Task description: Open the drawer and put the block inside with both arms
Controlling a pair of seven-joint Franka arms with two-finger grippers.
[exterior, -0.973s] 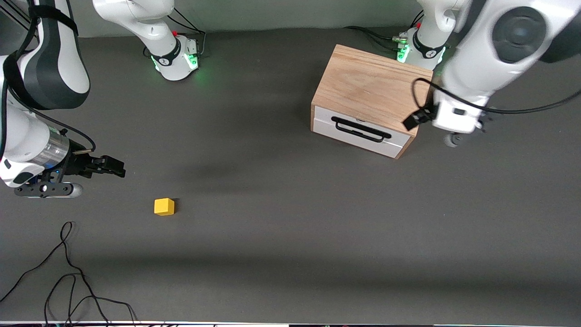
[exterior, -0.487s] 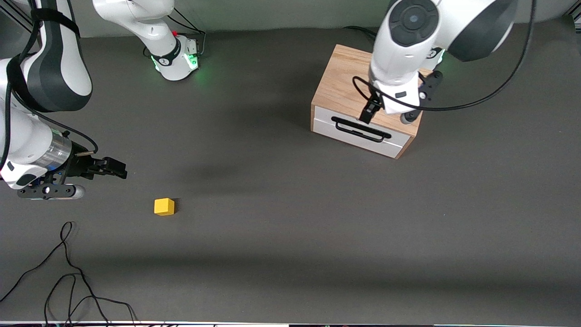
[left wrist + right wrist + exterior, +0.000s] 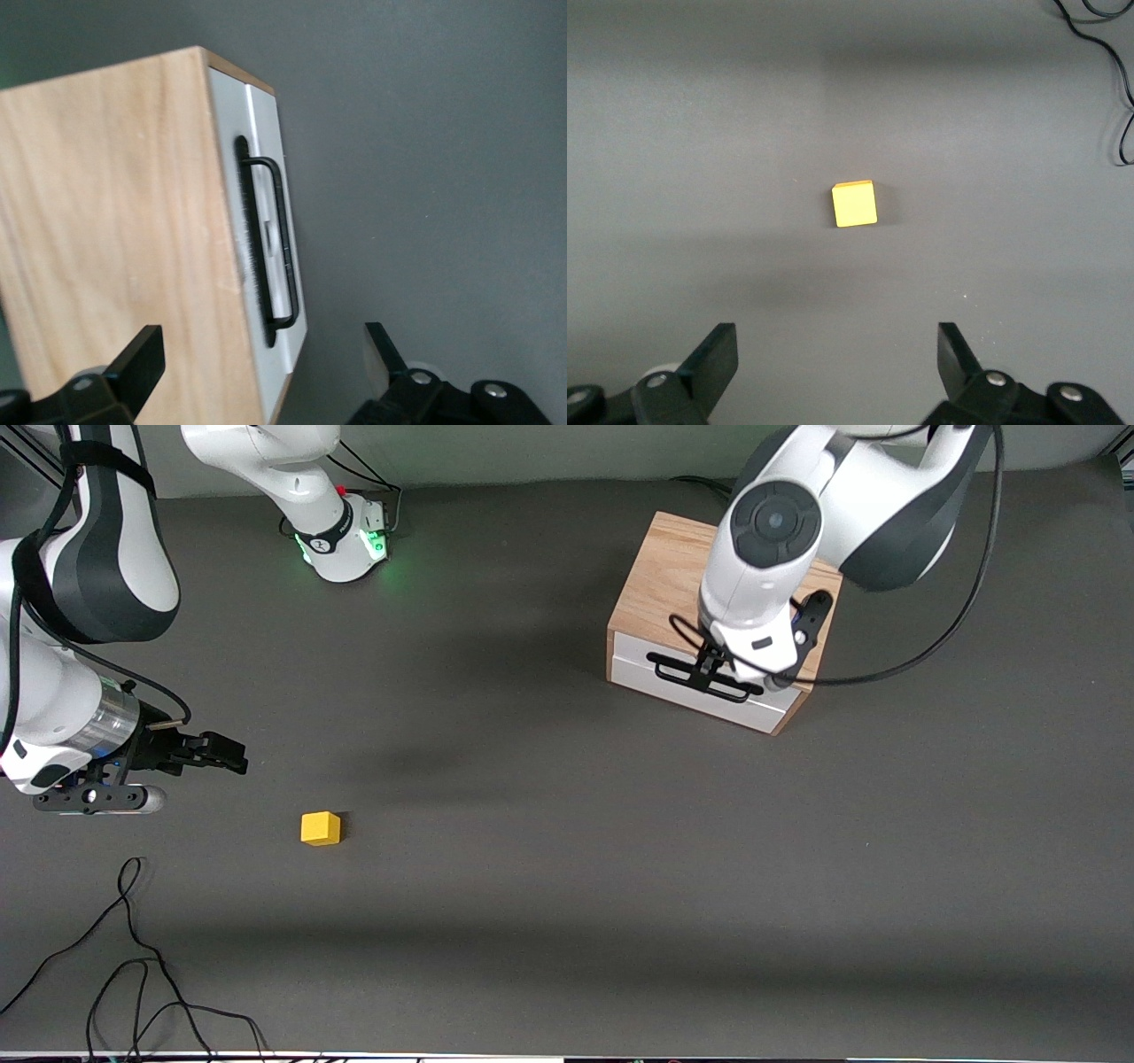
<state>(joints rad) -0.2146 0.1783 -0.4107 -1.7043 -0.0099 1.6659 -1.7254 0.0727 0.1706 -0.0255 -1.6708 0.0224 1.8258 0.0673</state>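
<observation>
The light wooden box (image 3: 673, 584) stands toward the left arm's end of the table. Its drawer (image 3: 764, 707) is shut, with a white front and a black wire handle (image 3: 678, 676). My left gripper (image 3: 713, 662) is open over the box's front edge, well above the handle. The left wrist view shows its jaws (image 3: 263, 359) spread, with the box top (image 3: 115, 230) and the handle (image 3: 270, 243) beyond them, touching neither. The yellow block (image 3: 320, 828) lies on the table toward the right arm's end. My right gripper (image 3: 232, 755) is open and empty, apart from the block (image 3: 855, 204).
Loose black cables (image 3: 133, 957) lie near the front camera's edge at the right arm's end, and one shows in the right wrist view (image 3: 1109, 53). The right arm's base (image 3: 345, 536) stands at the table's back edge. The table top (image 3: 567, 850) is dark grey.
My left arm has swung from beside the box to over it, and its gripper has come down a little, still well above the drawer handle. My right gripper has barely moved. The block and drawer are unchanged.
</observation>
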